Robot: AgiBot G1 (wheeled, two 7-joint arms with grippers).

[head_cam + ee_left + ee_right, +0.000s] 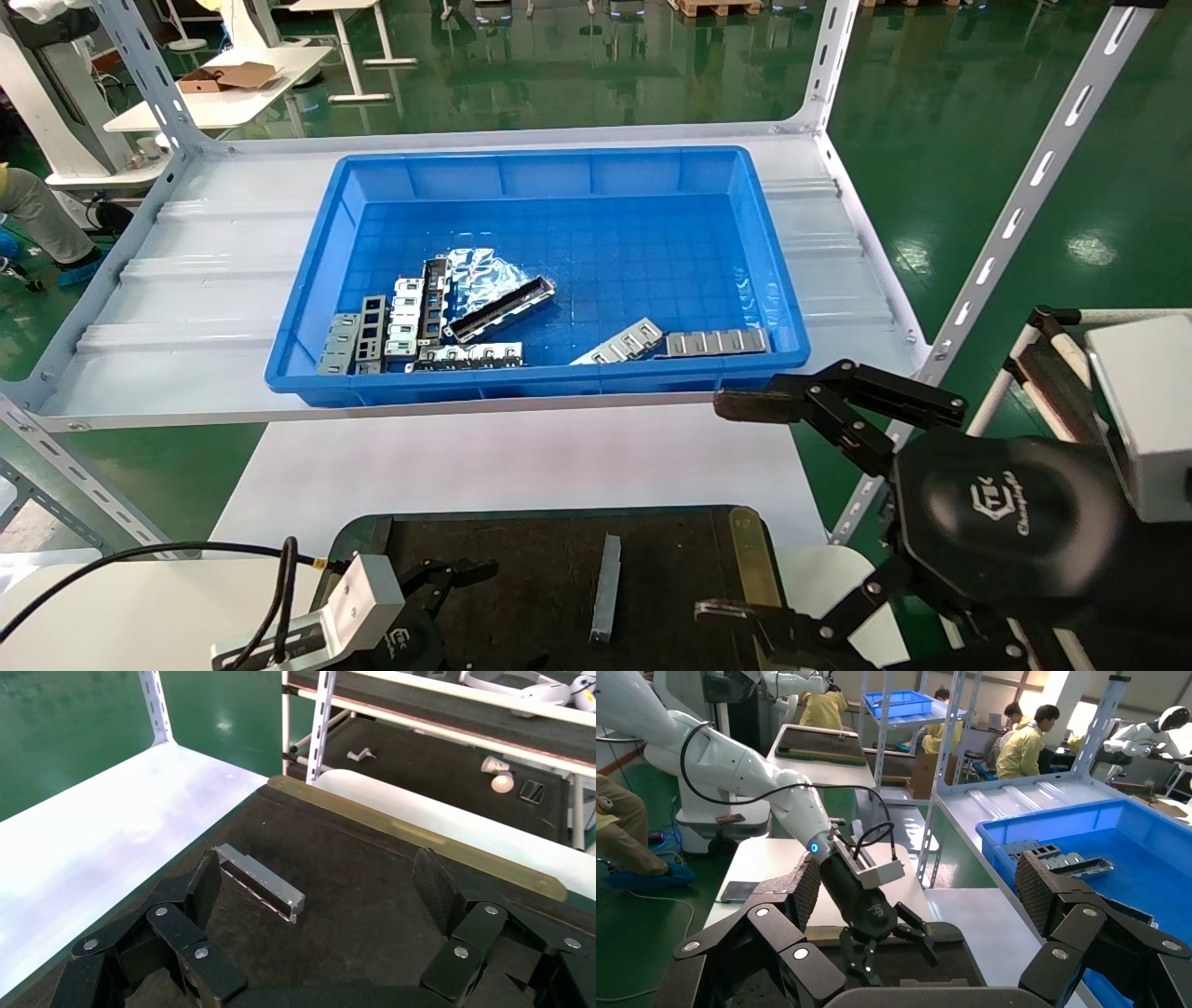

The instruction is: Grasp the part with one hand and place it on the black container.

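One part (606,587) flat on the black container (559,550) — white shelf (186,308), glossy green floor (978,140) beyond.

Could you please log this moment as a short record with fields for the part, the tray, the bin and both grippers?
part: grey metal bar lying flat on the black container's floor, held by neither gripper
black container: flat tray on the white table, brass strip along its edge
blue bin: on the shelf, holding cut-out strips and a trough-shaped bar
left gripper: open, low over the tray near the bar
right gripper: open, empty, over the tray's right edge
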